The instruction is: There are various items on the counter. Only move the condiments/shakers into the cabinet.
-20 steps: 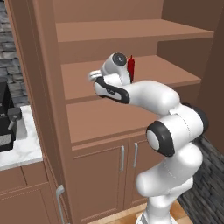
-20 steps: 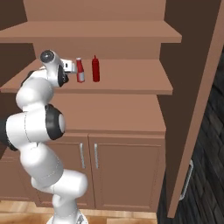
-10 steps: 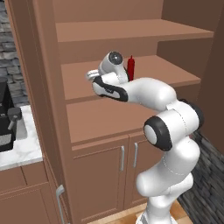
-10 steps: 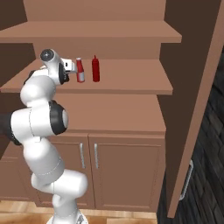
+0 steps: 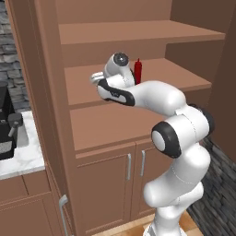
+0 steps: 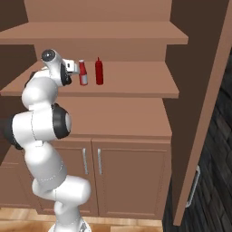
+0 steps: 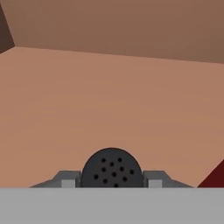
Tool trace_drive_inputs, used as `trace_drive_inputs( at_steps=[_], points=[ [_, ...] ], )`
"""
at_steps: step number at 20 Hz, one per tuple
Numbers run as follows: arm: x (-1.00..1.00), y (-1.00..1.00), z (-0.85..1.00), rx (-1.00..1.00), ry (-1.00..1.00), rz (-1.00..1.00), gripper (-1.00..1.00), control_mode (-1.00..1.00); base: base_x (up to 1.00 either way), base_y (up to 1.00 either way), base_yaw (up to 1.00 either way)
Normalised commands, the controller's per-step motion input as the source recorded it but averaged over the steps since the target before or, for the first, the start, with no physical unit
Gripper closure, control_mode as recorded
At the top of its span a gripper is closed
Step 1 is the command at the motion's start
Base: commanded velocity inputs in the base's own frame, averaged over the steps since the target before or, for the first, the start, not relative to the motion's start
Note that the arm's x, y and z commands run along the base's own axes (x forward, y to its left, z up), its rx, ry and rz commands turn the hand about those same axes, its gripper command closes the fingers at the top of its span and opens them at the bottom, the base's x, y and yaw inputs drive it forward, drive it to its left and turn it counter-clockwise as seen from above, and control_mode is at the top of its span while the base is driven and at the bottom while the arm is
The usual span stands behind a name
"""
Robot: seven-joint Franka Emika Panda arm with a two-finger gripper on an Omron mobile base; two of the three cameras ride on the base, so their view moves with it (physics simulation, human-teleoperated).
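Note:
The short black shaker [image 7: 112, 168], its top dotted with holes, sits between my two fingertips [image 7: 65, 179], and my gripper [image 7: 112, 180] is shut on it low over the cabinet's middle shelf [image 7: 109, 100]. Seen from the right base, my gripper [image 6: 71, 66] is just left of the red bottle with pale label [image 6: 83, 72]. The dark red squeeze bottle [image 6: 99, 71] stands upright beside that. In the left base view the squeeze bottle [image 5: 138, 70] shows behind my hand [image 5: 97, 78]. A red edge [image 7: 215, 177] sits at the lower right of the hand view.
The tall brown cabinet [image 5: 110, 124] has further shelves above and two lower doors with silver handles [image 6: 90, 161]. An open door panel [image 6: 204, 104] stands at the right. The marble counter [image 5: 23, 159] with a black coffee machine [image 5: 7, 124] lies to the left.
My hand has shifted only slightly over the middle shelf. The shaker stays between the fingers and the two red bottles stand where they were.

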Motion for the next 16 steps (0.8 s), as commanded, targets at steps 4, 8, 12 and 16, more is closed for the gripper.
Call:
trace_drive_inputs(
  at_steps=[4, 8, 12, 16],
  points=[
    [0.00, 0.00, 0.00, 0.00, 0.00, 0.00, -1.00, -1.00, 0.00, 0.00, 0.00],
    [0.00, 0.00, 0.00, 0.00, 0.00, 0.00, -1.00, -1.00, 0.00, 0.00, 0.00],
    [0.00, 0.00, 0.00, 0.00, 0.00, 0.00, -1.00, -1.00, 0.00, 0.00, 0.00],
    [-0.14, 0.00, 0.00, 0.00, 0.00, 0.00, -1.00, -1.00, 0.00, 0.00, 0.00]
  ],
)
